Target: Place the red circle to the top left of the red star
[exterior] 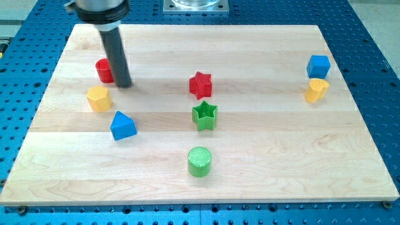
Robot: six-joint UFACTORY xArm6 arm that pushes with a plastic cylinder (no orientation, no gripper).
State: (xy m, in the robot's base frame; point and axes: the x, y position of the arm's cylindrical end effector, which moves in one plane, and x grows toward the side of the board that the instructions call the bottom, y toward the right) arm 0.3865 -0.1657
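Now my tip [123, 84] stands on the wooden board [262, 156] near its upper-left part, and the red circle [104, 70] sits just to the view's left of the tip, touching the rod or very nearly so; the rod hides the circle's right edge, so I cannot tell which. No jaws exist on this arm, only a straight dark rod, so nothing is spread or pinched. Below the tip and slightly to the view's left lies the yellow hexagon [99, 99], near but apart. Further below the tip sits the blue triangle [122, 126]. The red star [200, 85] lies well to the view's right of the tip, at about the same height. Just under that star is the green star [204, 116], and lower still the green circle [200, 162]. Far to the right of the tip, near the board's right edge, the blue cube [318, 65] stands above a yellow block [316, 90], the two just beside each other.
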